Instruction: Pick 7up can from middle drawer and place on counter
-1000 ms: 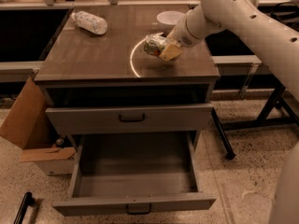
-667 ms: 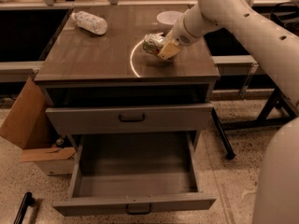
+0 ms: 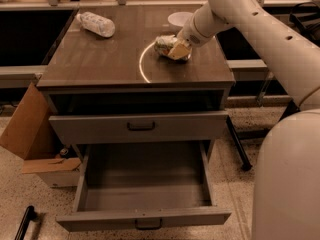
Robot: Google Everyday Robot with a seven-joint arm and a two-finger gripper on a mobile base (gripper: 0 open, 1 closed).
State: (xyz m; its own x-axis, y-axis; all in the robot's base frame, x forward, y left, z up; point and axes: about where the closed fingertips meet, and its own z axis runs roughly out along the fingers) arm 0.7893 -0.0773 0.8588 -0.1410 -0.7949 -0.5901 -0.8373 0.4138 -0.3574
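Gripper [image 3: 176,50] sat over the right rear part of the counter [image 3: 100,59], jaws around the 7up can [image 3: 163,45]; whether they gripped it could not be told. The can was at the top of the pale arc line [image 3: 141,66], tilted; it probably touched the surface, but the contact was hard to see. Middle drawer [image 3: 145,218] was pulled fully out with nothing in it. Upper drawer [image 3: 100,129] was shut. Plastic bottle [image 3: 98,24] lay on its side at the counter's back left, well apart from the can. Cardboard box [image 3: 30,129] stood left of the cabinet.

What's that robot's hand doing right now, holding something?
The hand is on the 7up can atop the counter; whether it grips it cannot be told.
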